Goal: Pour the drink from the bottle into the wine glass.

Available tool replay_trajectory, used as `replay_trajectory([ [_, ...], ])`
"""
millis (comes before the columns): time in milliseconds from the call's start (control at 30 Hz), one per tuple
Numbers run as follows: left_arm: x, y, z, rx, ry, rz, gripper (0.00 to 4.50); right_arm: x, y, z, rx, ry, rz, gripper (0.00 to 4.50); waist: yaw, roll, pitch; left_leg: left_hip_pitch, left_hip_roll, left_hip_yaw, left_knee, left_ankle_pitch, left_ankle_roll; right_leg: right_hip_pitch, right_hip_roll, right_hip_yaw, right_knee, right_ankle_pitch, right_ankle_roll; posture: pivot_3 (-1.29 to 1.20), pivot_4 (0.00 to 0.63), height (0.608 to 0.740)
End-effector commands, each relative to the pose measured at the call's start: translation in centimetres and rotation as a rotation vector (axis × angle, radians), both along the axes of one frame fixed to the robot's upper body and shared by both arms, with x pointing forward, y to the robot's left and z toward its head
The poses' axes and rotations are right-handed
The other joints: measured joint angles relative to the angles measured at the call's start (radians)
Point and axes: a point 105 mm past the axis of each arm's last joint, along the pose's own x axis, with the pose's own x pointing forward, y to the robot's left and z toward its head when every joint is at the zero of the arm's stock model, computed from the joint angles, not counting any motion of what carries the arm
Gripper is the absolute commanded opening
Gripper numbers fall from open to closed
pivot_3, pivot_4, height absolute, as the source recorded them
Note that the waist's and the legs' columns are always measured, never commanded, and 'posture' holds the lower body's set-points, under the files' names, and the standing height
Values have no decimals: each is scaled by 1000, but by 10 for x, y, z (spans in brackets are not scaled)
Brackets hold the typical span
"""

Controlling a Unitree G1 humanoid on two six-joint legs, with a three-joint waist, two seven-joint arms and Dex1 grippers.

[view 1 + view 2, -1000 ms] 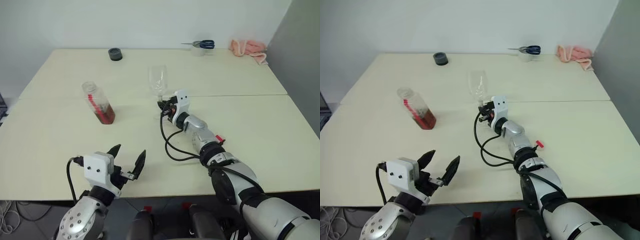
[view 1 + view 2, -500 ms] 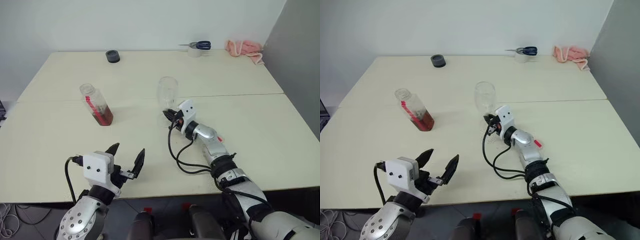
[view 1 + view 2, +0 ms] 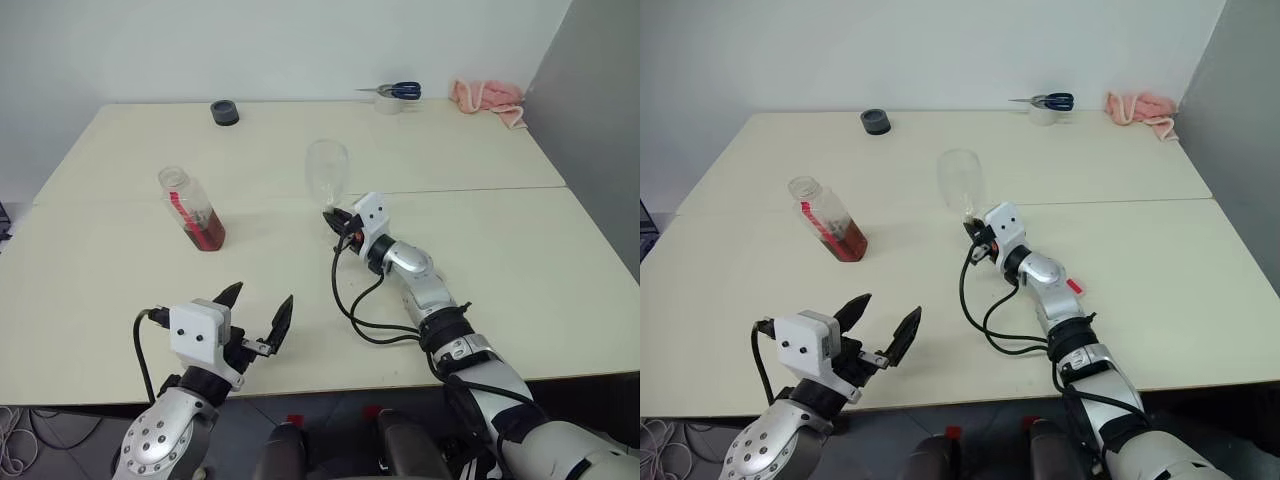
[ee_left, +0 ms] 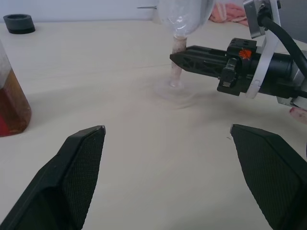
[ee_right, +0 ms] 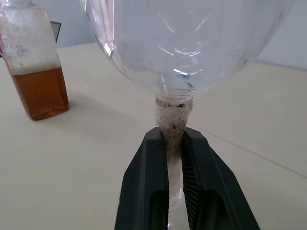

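- The right gripper (image 3: 334, 216) is clamped on the short stem of the wine glass (image 3: 326, 176), both black fingers (image 5: 148, 191) pressed against it just under the bowl.
- The wine glass is empty and stands near the middle of the table (image 3: 520, 260), leaning a little toward the table's left edge; its round foot looks to be on or just above the surface (I cannot tell which).
- The bottle (image 3: 192, 208) stands uncapped, upright, toward the left edge and well apart from the glass; the drink (image 3: 206, 229) fills roughly its lower half.
- The left gripper (image 3: 258, 322) hovers at the near edge with its jaws spread wide, holding nothing.
- Along the far edge: a dark round cap (image 3: 225, 111), scissors (image 3: 396, 91) on a roll of tape, and a pink cloth (image 3: 487, 97) at the far right corner.
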Motion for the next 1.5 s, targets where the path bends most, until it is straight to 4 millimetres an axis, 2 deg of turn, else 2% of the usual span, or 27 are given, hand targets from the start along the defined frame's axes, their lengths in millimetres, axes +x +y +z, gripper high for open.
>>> replay_trajectory([
  [33,1,2,5,4,-28,1,4500,2,8,16,25,-62,0,118,0,0,0,0,0,0,0,0,0,0,0,0,0,0,0,0,150,740],
  [300,3,-3,7,-2,-31,-16,4500,6,17,2,14,15,21,118,0,0,0,0,0,0,0,0,0,0,0,0,0,0,0,0,150,740],
  [567,5,-8,7,-20,-33,-16,4500,6,15,-12,-18,43,15,118,0,0,0,0,0,-1,0,0,0,0,0,0,0,0,0,0,150,740],
  [767,6,-12,8,-21,-35,-24,4500,5,16,-13,-37,26,21,118,0,0,0,0,0,-1,0,0,0,0,0,0,0,0,0,0,150,740],
  [800,6,-12,8,-22,-35,-24,4500,5,16,-13,-34,31,26,835,0,0,0,0,0,-1,0,0,0,0,0,0,0,0,0,0,150,740],
  [833,6,-12,8,-21,-35,-25,4500,4,17,-13,-33,32,30,983,0,0,0,0,0,-1,0,0,0,0,0,0,0,0,0,0,150,740],
  [933,7,-12,8,-22,-37,-26,4500,4,17,-13,-35,29,35,1954,0,0,0,0,0,-1,0,0,0,0,0,0,0,0,0,0,150,740],
  [1167,9,-11,7,-22,-34,-22,4500,4,16,-15,-50,25,30,4486,0,0,0,0,0,-1,0,0,0,0,0,0,0,0,0,0,150,740],
  [1267,15,0,5,-7,-41,23,4500,5,7,-15,-38,40,34,4486,1,0,0,0,0,-1,0,0,0,0,0,0,0,0,0,0,150,740],
  [1367,28,25,0,11,-59,147,4500,1,-10,-9,6,61,72,4486,4,0,0,0,0,-1,0,0,0,0,0,-1,0,0,0,0,150,740],
  [1500,36,51,-2,15,-78,260,4500,-21,-40,7,-30,44,159,4486,17,0,0,-2,0,-4,1,0,0,1,-1,-4,-1,0,0,0,150,740],
])
